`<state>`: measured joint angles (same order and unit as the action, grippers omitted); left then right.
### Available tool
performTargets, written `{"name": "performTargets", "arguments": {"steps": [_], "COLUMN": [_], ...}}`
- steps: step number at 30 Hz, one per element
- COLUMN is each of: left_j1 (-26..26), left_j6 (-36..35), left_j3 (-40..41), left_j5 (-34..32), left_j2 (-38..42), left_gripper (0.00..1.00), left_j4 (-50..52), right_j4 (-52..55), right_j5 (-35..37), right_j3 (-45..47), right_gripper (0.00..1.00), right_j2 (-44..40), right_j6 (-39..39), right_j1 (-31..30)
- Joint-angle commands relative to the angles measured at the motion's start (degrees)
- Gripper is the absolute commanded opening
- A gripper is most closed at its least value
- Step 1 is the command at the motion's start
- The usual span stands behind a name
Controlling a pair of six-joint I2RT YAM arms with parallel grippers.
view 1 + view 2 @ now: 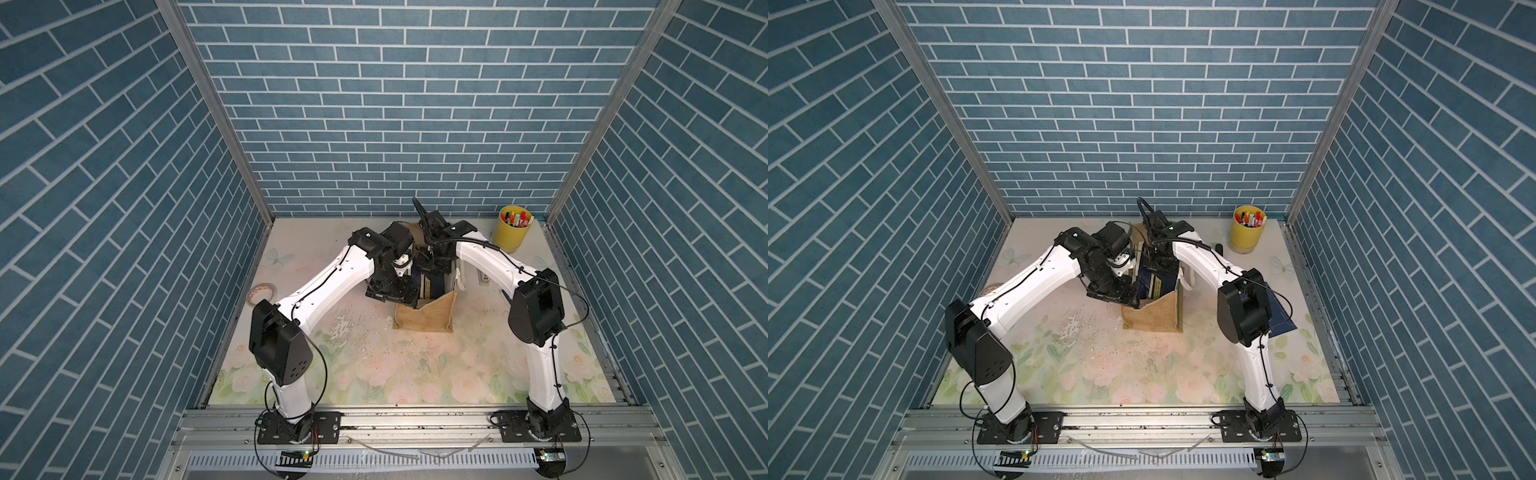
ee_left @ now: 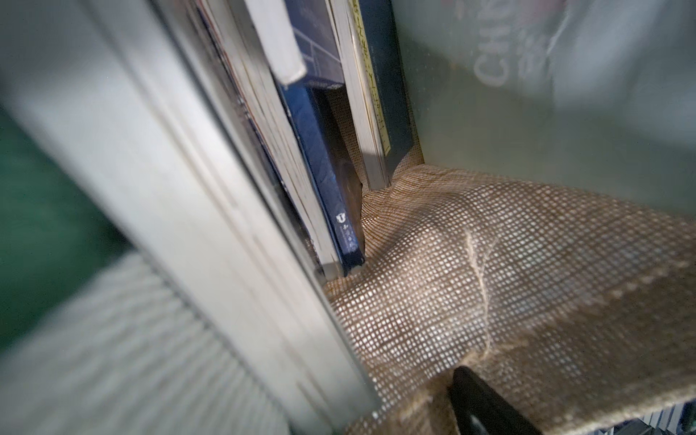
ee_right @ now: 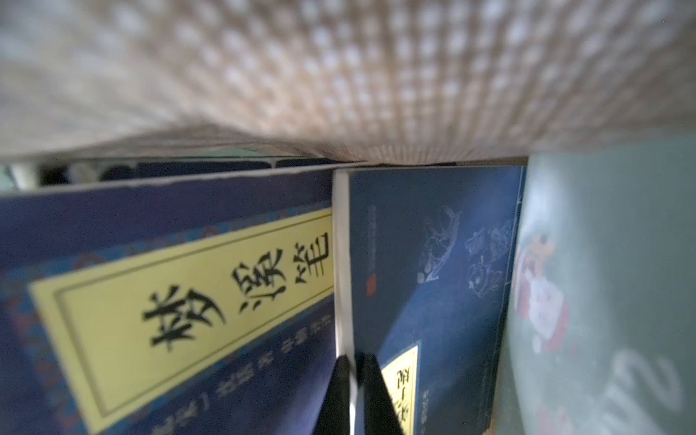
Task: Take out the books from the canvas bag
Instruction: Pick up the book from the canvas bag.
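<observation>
The canvas bag (image 1: 424, 318) (image 1: 1152, 316) stands mid-table with its tan burlap front sagging. Several dark blue books (image 1: 1156, 283) (image 2: 320, 158) stand upright inside it. My right gripper (image 3: 354, 359) reaches down into the bag and is shut on the white edge of a thin dark blue book (image 3: 433, 263). That book stands beside one with a large yellow title strip (image 3: 180, 301). My left gripper (image 1: 392, 291) sits at the bag's left rim. Only one of its black fingers (image 2: 486, 405) shows, against the burlap wall (image 2: 452, 282), and it stands open. Another dark blue book (image 1: 1281, 320) lies flat behind my right arm.
A yellow pen cup (image 1: 512, 229) (image 1: 1246, 232) stands at the back right corner. A tape roll (image 1: 261, 292) lies by the left wall. The bag's white rope handle (image 1: 1187, 278) hangs on its right side. The bag's green side panel (image 3: 602, 282) presses close to the books.
</observation>
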<state>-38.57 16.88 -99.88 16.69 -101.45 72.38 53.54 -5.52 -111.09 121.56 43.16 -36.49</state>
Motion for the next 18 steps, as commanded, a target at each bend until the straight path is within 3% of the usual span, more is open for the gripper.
{"name": "performTargets", "arguments": {"steps": [1, 18], "left_j1": [-0.41, -0.45], "left_j6": [-1.49, -2.97], "left_j3": [0.68, 1.67], "left_j5": [-1.9, -5.08], "left_j2": [0.58, 1.18], "left_gripper": [0.93, 0.93], "left_j4": [3.21, 4.39], "right_j4": [1.82, 1.81], "right_j5": [3.99, 5.07], "right_j3": [1.68, 3.58], "right_gripper": [0.02, 0.0], "right_j2": [1.03, -2.02], "right_j6": [0.22, 0.48], "right_j1": [0.63, 0.72]}}
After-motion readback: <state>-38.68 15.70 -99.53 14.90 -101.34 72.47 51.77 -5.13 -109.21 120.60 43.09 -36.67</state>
